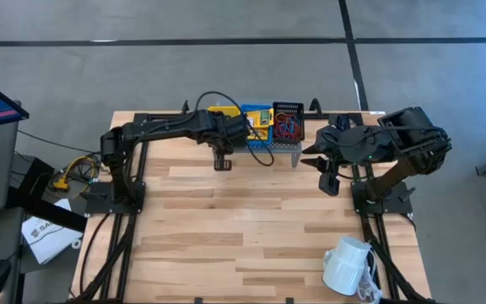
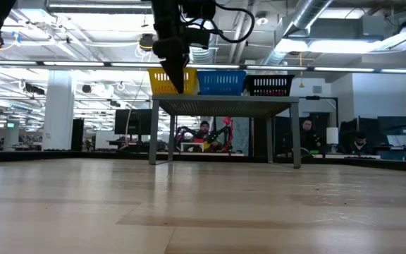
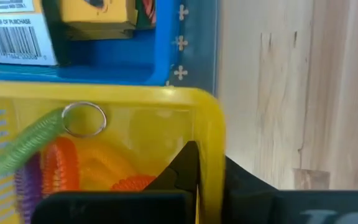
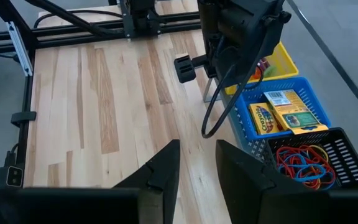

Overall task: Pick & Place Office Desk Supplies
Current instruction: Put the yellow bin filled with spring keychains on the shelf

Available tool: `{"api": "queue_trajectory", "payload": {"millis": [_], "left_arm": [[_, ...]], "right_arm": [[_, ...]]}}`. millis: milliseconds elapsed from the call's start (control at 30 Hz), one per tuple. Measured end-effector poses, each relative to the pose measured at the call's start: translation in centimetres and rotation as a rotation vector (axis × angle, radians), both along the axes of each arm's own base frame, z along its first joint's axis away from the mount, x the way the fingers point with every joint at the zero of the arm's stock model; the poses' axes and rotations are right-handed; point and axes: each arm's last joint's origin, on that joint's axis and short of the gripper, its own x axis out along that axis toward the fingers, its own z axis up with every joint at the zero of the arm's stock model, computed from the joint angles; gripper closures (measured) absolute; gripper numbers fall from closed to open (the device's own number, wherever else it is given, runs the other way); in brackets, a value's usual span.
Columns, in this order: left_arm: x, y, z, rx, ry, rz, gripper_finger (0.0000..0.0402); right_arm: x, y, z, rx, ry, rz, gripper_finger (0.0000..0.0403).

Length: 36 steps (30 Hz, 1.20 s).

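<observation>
Yellow bin [image 3: 210,137] under shut left gripper [image 3: 194,180]

The wide wooden tabletop [image 1: 243,219] lies open across its middle and front. At the far edge the grey perforated riser [image 2: 224,106] carries the yellow bin [image 4: 278,62], blue bin [image 4: 278,112] and black mesh bin [image 4: 316,158] side by side. The left arm [image 1: 175,131] reaches over the yellow bin, crowding access from above. A white mug [image 1: 348,266] occupies the front right corner.

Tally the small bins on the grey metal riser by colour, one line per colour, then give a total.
Yellow plastic bin: 1
Blue plastic bin: 1
Black mesh bin: 1
Total: 3
</observation>
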Motion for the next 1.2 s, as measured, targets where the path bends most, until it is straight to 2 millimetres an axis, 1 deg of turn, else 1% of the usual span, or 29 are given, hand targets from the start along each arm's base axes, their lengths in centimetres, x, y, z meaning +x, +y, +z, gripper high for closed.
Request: {"api": "queue_trajectory", "payload": {"millis": [267, 567, 933, 1200], "left_arm": [[0.11, 0.17, 0.81, 0.005, -0.029, 0.005, 0.0401], [0.10, 0.15, 0.81, 0.000, -0.029, 0.003, 0.0386], [0.15, 0.14, 0.83, 0.001, -0.034, 0.003, 0.0355], [0.25, 0.16, 0.86, 0.004, -0.045, 0.003, 0.0321]], "right_arm": [[0.00, 0.01, 0.00, 0.003, 0.001, 0.003, 0.0303], [0.00, 0.06, -0.02, 0.015, 0.005, 0.014, 0.0303], [0.00, 0.06, -0.02, 0.016, 0.005, 0.015, 0.0303], [0.00, 0.07, -0.02, 0.017, 0.005, 0.016, 0.0303]]}}
